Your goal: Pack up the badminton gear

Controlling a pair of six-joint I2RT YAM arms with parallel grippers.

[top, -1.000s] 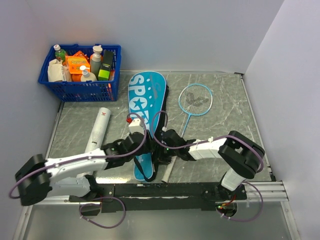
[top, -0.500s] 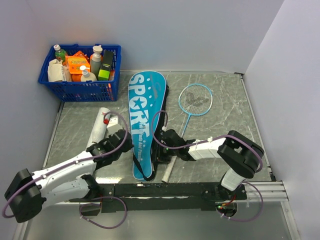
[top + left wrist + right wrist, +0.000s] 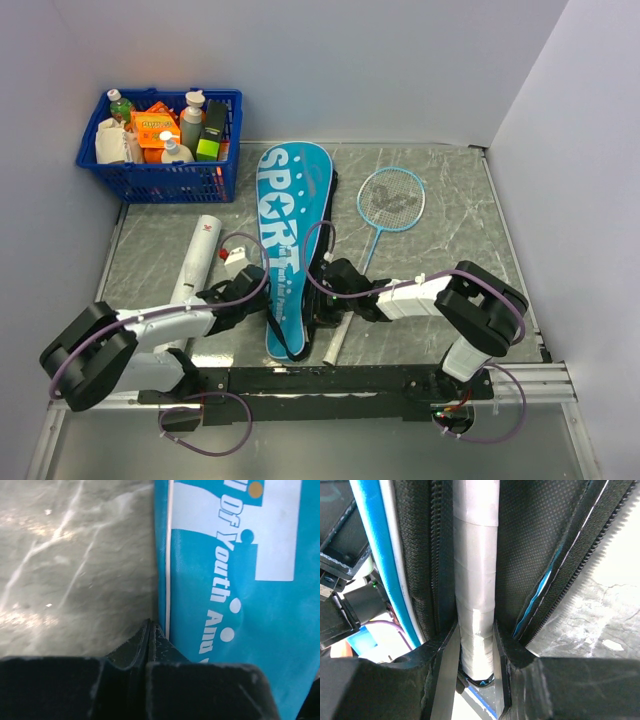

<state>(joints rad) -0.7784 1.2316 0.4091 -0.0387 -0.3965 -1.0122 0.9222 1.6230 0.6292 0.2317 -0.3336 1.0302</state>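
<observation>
The teal racket cover (image 3: 287, 215) lettered "SPORT" lies lengthwise at mid-table. The light-blue racket's head (image 3: 391, 198) rests to its right, and its white handle (image 3: 333, 345) runs down beside the cover's lower right edge. In the right wrist view my right gripper (image 3: 475, 627) is shut on the white wrapped handle (image 3: 475, 570), between the cover's black open flaps. My left gripper (image 3: 151, 627) is shut with nothing visible between its tips, which sit on the table against the cover's left edge (image 3: 167, 580). The long white tube (image 3: 196, 258) lies left of the cover.
A blue plastic basket (image 3: 160, 180) of bottles and boxes stands at the back left corner. White walls close in the table at the back and both sides. Both arms lie low over the near half of the table.
My left gripper has left the top of the cover, swung left and come down at the cover's left edge, closing its jaws. The right gripper and racket have stayed put.
</observation>
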